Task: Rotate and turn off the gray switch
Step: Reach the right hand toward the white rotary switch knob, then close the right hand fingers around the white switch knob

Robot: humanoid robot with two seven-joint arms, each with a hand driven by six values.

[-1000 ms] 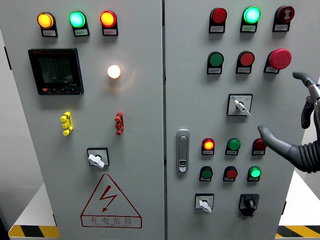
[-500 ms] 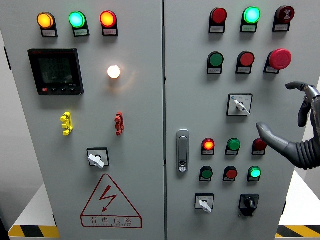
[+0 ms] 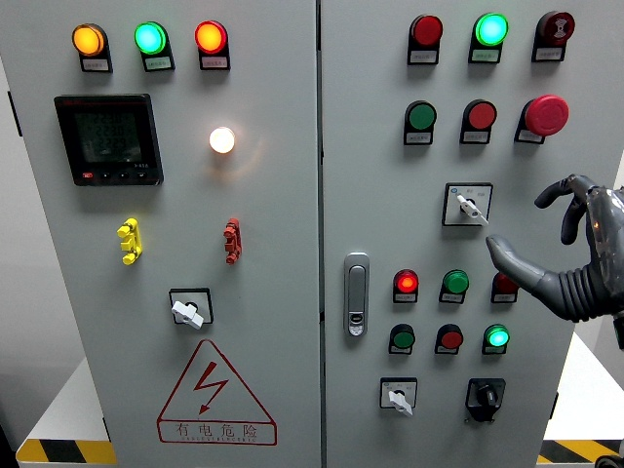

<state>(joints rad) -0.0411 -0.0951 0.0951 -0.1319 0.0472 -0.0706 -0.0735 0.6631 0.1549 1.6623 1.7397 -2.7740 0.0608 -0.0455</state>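
A gray rotary switch (image 3: 468, 205) sits in a square white plate on the right cabinet door, its light handle pointing down and to the right. My right hand (image 3: 519, 224) comes in from the right edge and hovers just right of this switch, apart from it. The fingers (image 3: 552, 191) are spread and curved, the thumb (image 3: 507, 256) points left below the switch, and nothing is held. Two similar gray switches show lower down, one on the left door (image 3: 189, 310) and one at the bottom of the right door (image 3: 398, 395). My left hand does not show.
Around the switch are push buttons: a red mushroom button (image 3: 546, 114) above right, a lit red lamp (image 3: 407, 283) and a green button (image 3: 454, 283) below. A black selector (image 3: 485, 395) sits bottom right. A door handle (image 3: 357, 292) stands near the seam.
My right hand has moved left and slightly down toward the upper gray switch, and its fingers have curled further into view. The switch handle has not turned.
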